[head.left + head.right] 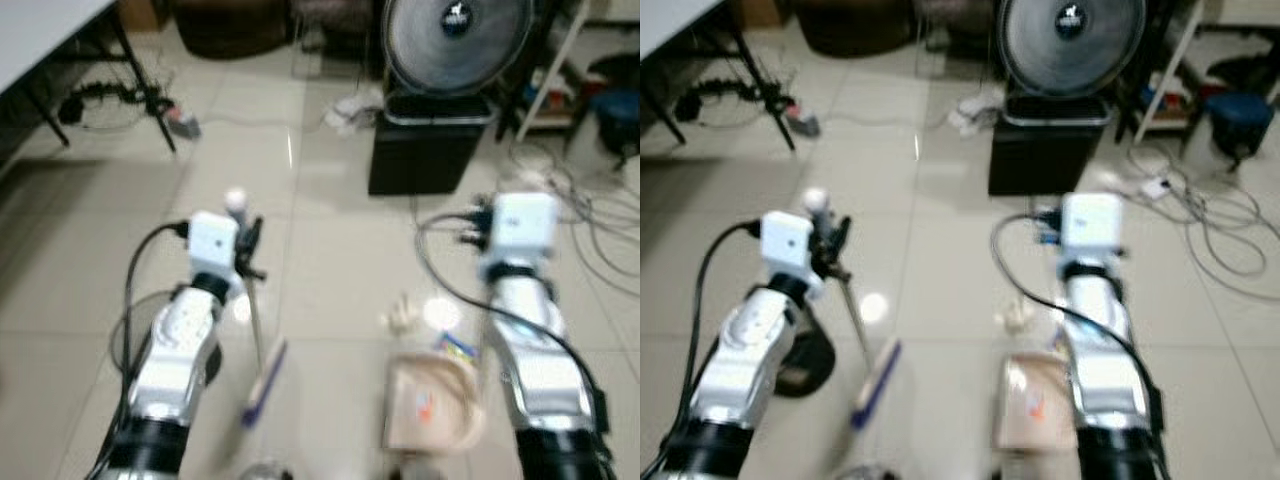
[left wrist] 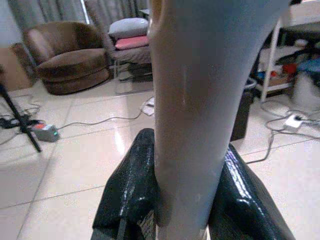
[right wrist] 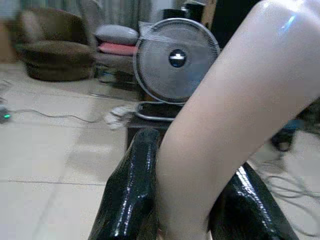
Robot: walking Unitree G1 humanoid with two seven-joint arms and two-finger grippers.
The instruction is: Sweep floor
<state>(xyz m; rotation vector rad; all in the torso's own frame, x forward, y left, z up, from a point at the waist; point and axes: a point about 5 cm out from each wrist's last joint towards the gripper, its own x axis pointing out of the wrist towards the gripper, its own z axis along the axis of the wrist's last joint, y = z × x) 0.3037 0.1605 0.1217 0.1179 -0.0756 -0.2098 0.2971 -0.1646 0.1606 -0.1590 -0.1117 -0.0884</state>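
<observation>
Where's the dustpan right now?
The beige dustpan lies low on the tiled floor just inside the right arm, its handle held by the right pincer, with crumpled litter just ahead.

No text, number or brand could be read; a pale emblem was seen on the fan (image 1: 456,40) hub, too blurred to be made out.

A round fan (image 1: 455,40) stands on a black box (image 1: 425,150) at the top centre of the tiled floor (image 1: 330,250). Loose cables (image 1: 590,225) trail at the right edge. At the upper left, a power strip (image 1: 183,124) lies beside a table leg (image 1: 140,80). A brown armchair (image 2: 67,57) sits in the far corner.
</observation>
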